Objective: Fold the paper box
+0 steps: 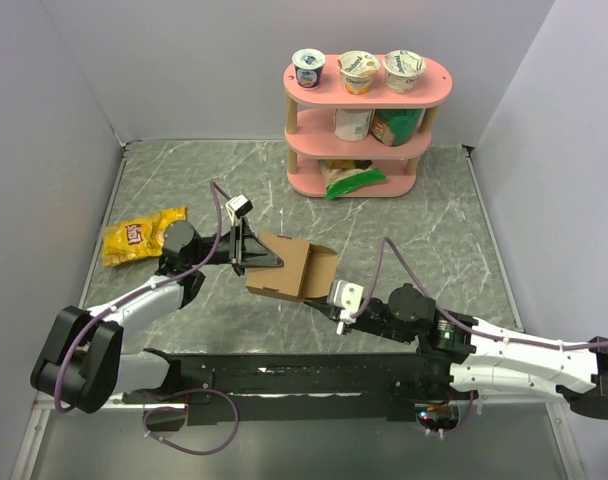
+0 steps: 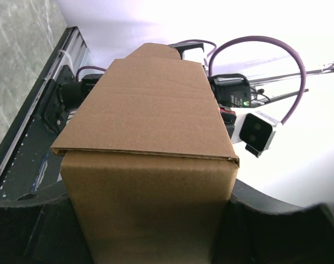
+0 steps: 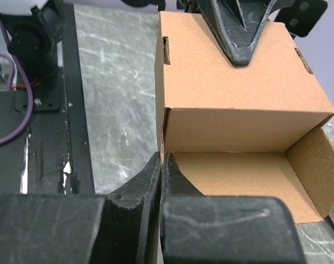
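Top view: the paper box (image 1: 289, 268) lies in front of the pink shelf (image 1: 368, 125), on the arms' side. The left gripper (image 1: 267, 257) clamps the box. The right gripper (image 1: 322, 295) meets its near edge.

Left wrist view: the box is wedged between both fingers.

Right wrist view: the fingers are pressed together, with the tips at the box's corner. One end flap (image 3: 315, 165) stands open.

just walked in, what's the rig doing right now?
Mid-fold. The left hand is clamped across the half-formed paper box, which has its walls up and one end open with a flap sticking out. The right hand is shut, its tips at a corner of that open end. Whether it pinches any cardboard can't be told.
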